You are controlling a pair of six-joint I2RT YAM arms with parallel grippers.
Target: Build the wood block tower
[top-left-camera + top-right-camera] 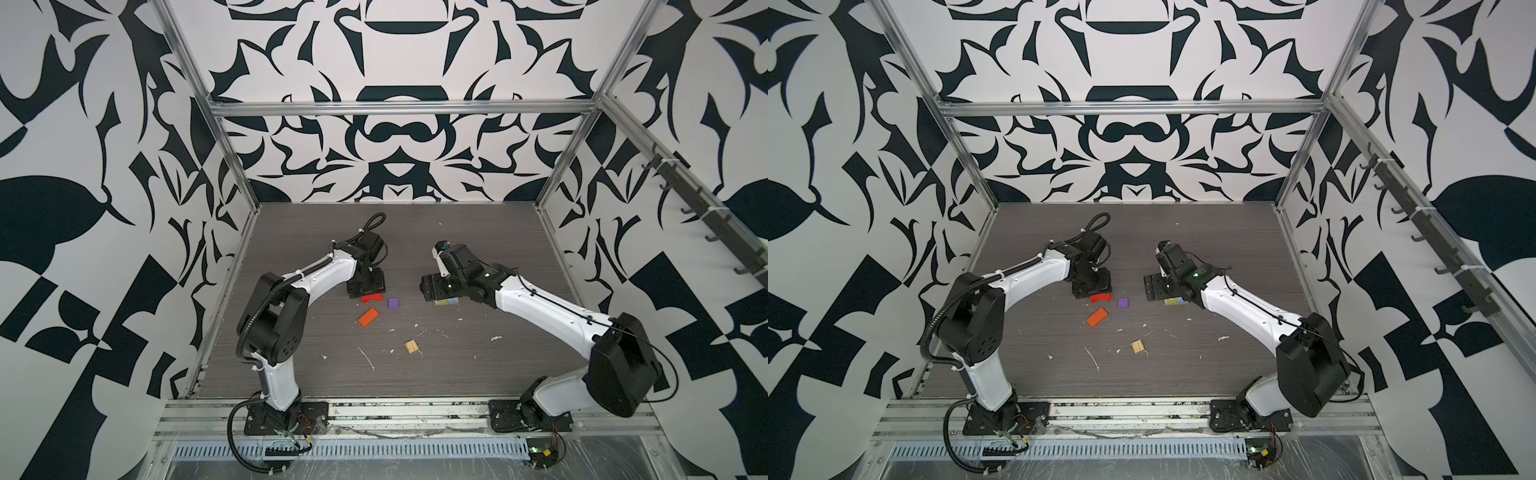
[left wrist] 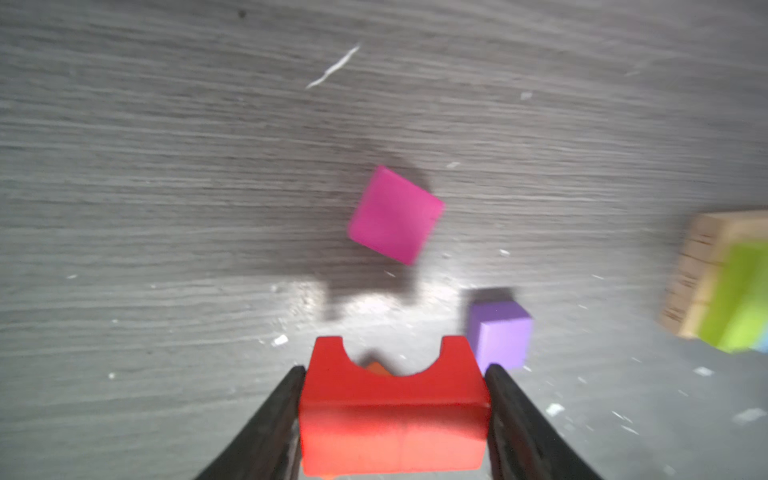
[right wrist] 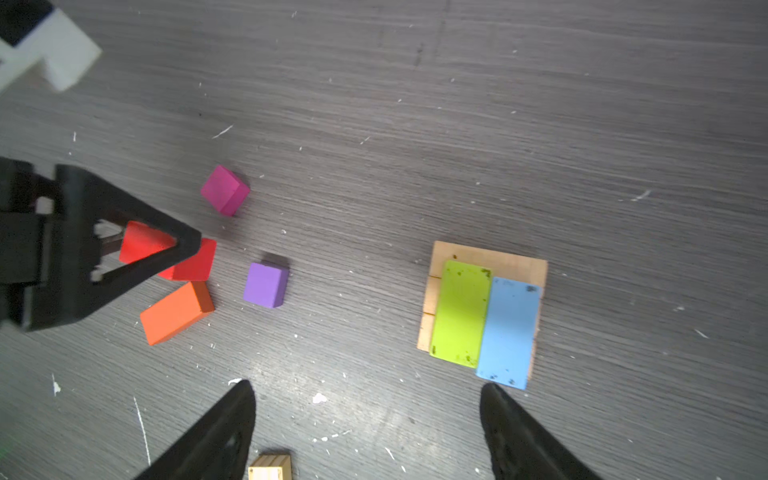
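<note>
Left pincer (image 2: 395, 370): jaws closed on the ends of the red arched block (image 2: 392, 424), just beside the orange block (image 3: 176, 311). Right pincer (image 3: 366, 385): jaws wide apart, holding nothing. Tower (image 3: 478, 307): tan base (image 3: 490, 255) on the desk (image 3: 540, 124), with the green block (image 3: 459, 311) and blue block (image 3: 509, 332) side by side on top.

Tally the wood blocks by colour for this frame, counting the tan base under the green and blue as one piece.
red block: 1
orange block: 1
purple cube: 1
magenta cube: 1
lime green block: 1
light blue block: 1
tan base: 1
tan ridged square: 1
Total: 8
</note>
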